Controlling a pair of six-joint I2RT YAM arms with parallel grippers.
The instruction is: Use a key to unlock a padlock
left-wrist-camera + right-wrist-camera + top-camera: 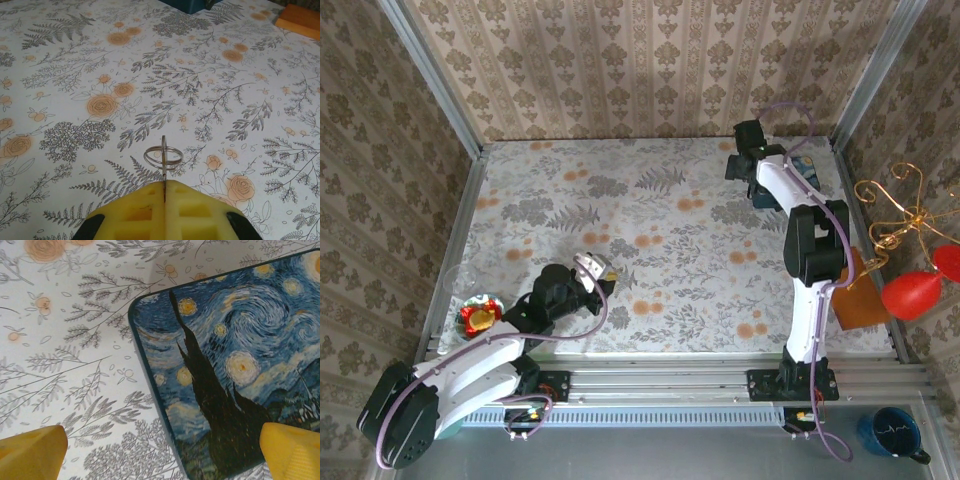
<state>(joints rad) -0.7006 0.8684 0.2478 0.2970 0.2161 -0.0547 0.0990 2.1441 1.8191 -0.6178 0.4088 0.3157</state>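
Pinching a thin key (163,172) edge-on, the left gripper (165,186) shows its yellow fingers (135,210) pressed together at the bottom centre of its wrist view. The key's wire ring (172,157) pokes out above the flowered table (100,50). At the upper right of the top view, the right gripper (162,432) stands spread wide over a corner of the blue swirl-painted tin (225,355).
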